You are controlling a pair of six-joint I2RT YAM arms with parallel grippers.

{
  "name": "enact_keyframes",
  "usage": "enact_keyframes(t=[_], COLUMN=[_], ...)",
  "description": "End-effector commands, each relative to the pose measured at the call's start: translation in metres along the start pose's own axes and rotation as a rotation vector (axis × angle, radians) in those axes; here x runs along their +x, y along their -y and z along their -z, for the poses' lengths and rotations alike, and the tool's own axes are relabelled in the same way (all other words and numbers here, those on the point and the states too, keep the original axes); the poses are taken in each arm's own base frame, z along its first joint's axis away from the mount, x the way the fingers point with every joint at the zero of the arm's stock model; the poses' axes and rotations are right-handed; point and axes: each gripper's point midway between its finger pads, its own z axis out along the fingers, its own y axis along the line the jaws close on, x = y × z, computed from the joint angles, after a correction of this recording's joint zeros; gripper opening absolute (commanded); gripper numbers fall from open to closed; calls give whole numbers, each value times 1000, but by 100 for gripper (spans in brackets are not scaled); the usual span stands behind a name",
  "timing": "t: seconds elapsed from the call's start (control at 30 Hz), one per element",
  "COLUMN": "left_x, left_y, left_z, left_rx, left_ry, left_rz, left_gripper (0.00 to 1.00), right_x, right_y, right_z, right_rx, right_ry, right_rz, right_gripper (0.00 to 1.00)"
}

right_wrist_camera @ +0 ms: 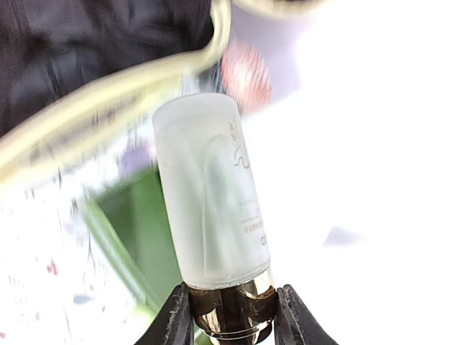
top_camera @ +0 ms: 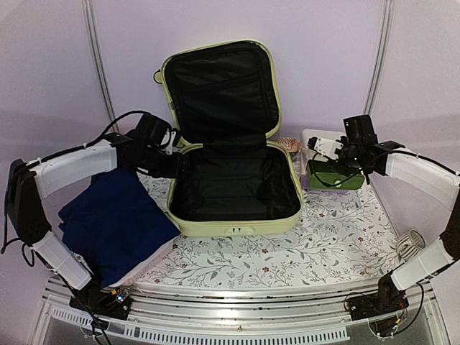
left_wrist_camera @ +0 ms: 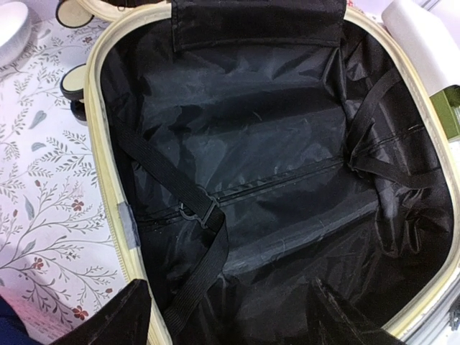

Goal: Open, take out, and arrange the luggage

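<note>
The luggage (top_camera: 237, 226) lies open, lid up, its lining bare: unpacking looks done. Right of it, the right gripper (right_wrist_camera: 233, 314) pinches a frosted bottle (right_wrist_camera: 212, 194) by its cap, so arranging is left. The left gripper (left_wrist_camera: 230, 316) hovers spread at its left rim.

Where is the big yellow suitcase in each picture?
Top view: the luggage lies open in the middle of the table, lid up.
Left wrist view: it fills nearly the whole picture, black lining showing.
Right wrist view: only its blurred rim and lining, upper left, behind the frosted bottle.
Shared landmark: the green box by its right side.
</note>
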Motion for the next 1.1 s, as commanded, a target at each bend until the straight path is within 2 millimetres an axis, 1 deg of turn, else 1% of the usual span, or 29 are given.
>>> enact_keyframes(t=[0.0, 0.07, 0.1, 0.13, 0.2, 0.27, 0.37, 0.53, 0.6, 0.7, 0.83, 0.87, 0.9, 0.93, 1.03, 1.07], left_x=[-13, -13, -14, -14, -16, -19, -24, -27, -27, -26, -27, -27, -26, -27, -27, -27], left_y=[12, 12, 13, 15, 19, 23, 18, 13, 12, 10, 9, 9, 8, 8, 7, 7], left_z=[16, 16, 16, 15, 15, 16, 18, 26, 27, 27, 27, 26, 26, 27, 28, 29], left_rx=[35, 36, 38, 44, 54, 56, 18, -10, -16, -23, -29, -30, -32, -34, -38, -40], left_ry=[39, 39, 38, 37, 38, 43, 44, 63, 63, 62, 64, 62, 62, 62, 62, 63], left_rz=[-13, -5, -2, -1, -2, -15, -29, -35, -38, -41, -38, -39, -40, -40, -42, -44], left_gripper=[76, 76, 76, 76, 76, 76, 77, 78, 78, 78, 79, 79, 79, 79, 79, 79], right_x=[39, 52, 58, 63, 67, 67, 65, 72, 66, 64, 64, 63, 64, 63, 62, 61], right_y=[5, -8, -10, -9, 0, 5, 6, -5, 7, 12, 13, 14, 15, 15, 17, 18], right_z=[1, -2, -2, -3, -4, -6, -15, -36, -43, -56, -68, -69, -70, -70, -67, -65], right_rx=[-53, -146, -159, -161, -143, -137, -142, -186, -169, -175, -203, -204, -208, -209, -212, -215], right_ry=[-66, -72, -78, -80, -69, -58, -54, -86, -75, -80, -97, -99, -103, -104, -102, -100], right_rz=[-77, -116, -120, -124, -120, -103, -89, -61, -50, -42, -28, -28, -29, -29, -32, -34], right_gripper=[23, 24, 24, 24, 24, 26, 30, 30, 30, 31, 43, 44, 47, 52, 59, 60])
